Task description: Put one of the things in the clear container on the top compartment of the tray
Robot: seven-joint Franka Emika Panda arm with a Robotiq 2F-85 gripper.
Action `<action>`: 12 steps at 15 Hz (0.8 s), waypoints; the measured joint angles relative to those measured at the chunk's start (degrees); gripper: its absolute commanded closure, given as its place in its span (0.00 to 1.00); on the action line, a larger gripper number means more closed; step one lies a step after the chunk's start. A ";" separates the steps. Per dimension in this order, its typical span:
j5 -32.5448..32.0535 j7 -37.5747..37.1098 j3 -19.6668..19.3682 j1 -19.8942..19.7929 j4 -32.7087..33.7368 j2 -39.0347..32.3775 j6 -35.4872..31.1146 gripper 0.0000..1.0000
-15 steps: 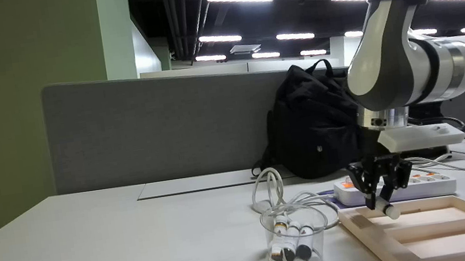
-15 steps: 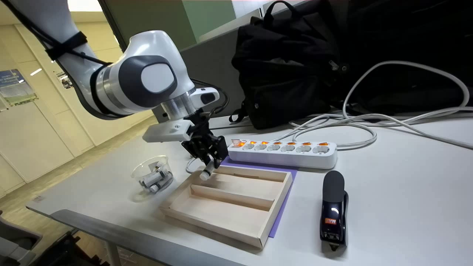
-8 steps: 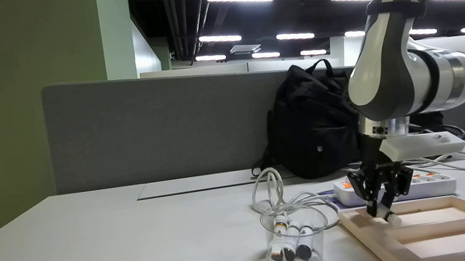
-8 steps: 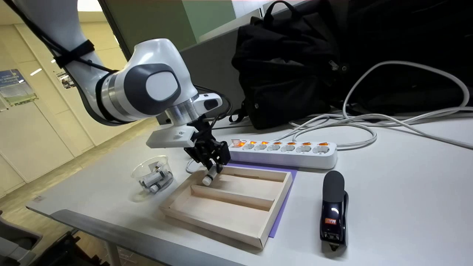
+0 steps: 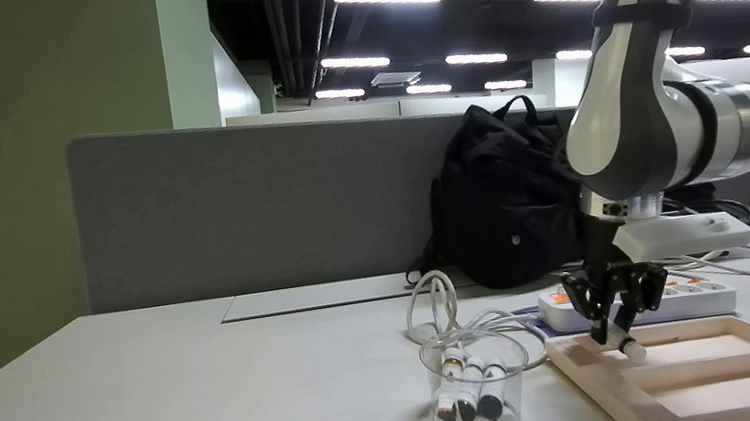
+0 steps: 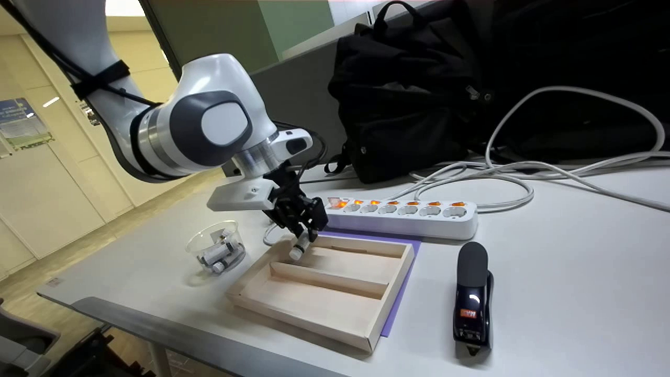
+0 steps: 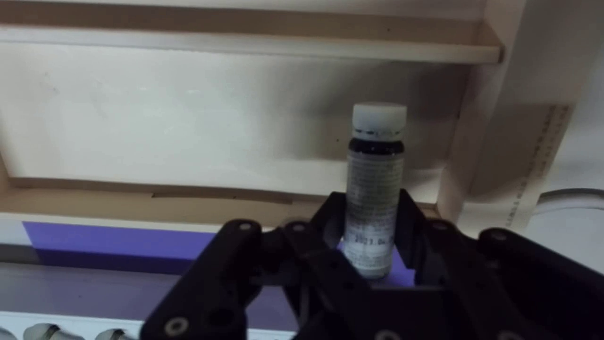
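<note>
Lower than a second ago, the gripper (image 7: 371, 215) has brought a small bottle (image 7: 374, 189) down at the tray (image 5: 605, 384). From left to right in an exterior view, the clear container (image 5: 516, 390) comes first: see-through, round-rimmed, several white-labelled bottles (image 5: 470, 392) leaning inside. Next is the held bottle, slim, white-capped, dark at the neck, pinched between the two fingers and tilted cap-down, its capped end over the tray's compartment nearest the white power strip (image 6: 403, 226); whether it touches the wood cannot be told. The tray itself is pale bare wood, split by a divider. Above it the arm (image 5: 632, 108) slopes down from the upper right, its wrist hanging nearly upright. Fine print covers the bottle's label, with a blurred stamped date beginning 2023. Furthest right, a black stapler (image 6: 473, 298) bears a red label (image 6: 468, 313), its white letters too small to read.
</note>
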State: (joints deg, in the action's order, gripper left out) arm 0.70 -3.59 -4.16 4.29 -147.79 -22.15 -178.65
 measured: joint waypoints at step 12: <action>0.70 -4.55 -8.45 9.68 -3.12 2.12 -0.47 0.93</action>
State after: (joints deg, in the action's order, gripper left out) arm 1.40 -8.14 -12.61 13.97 -150.91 -20.04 -179.12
